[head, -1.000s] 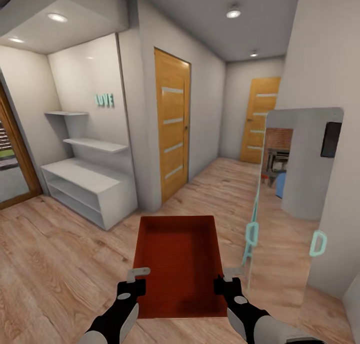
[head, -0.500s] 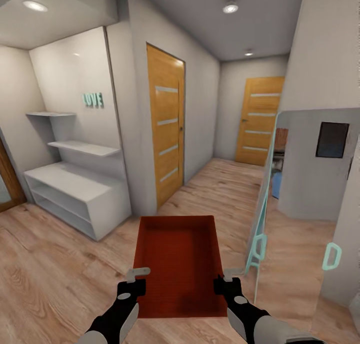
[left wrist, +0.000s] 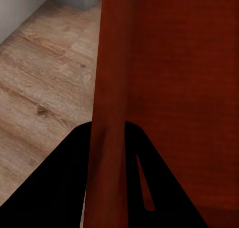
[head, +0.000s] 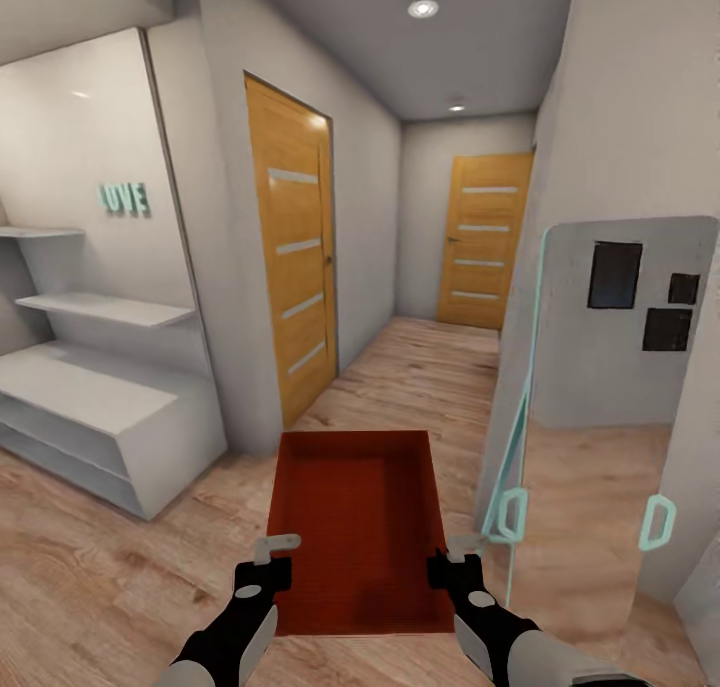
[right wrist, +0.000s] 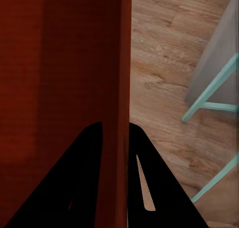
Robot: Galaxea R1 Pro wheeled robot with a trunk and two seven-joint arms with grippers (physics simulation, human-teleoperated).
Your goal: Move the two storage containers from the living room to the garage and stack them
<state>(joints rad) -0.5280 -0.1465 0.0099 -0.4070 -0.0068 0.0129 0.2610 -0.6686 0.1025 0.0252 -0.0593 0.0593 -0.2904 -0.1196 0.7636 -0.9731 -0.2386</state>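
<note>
Red-orange storage container [head: 360,527] sits low centre of the head view, carried level above the light wood plank floor [head: 100,567]. Left pincer [head: 270,559] clamped on its left wall; left wrist view shows dark fingers [left wrist: 64,183] on either side of that wall. Right pincer [head: 452,557] clamped on the right wall, same straddle in the right wrist view [right wrist: 117,183]. Hallway ahead: orange door [head: 295,257] centre left, second orange door [head: 482,239] at far end. White shelving [head: 90,407] at left. Mint-framed mirror [head: 600,397] at right.
</note>
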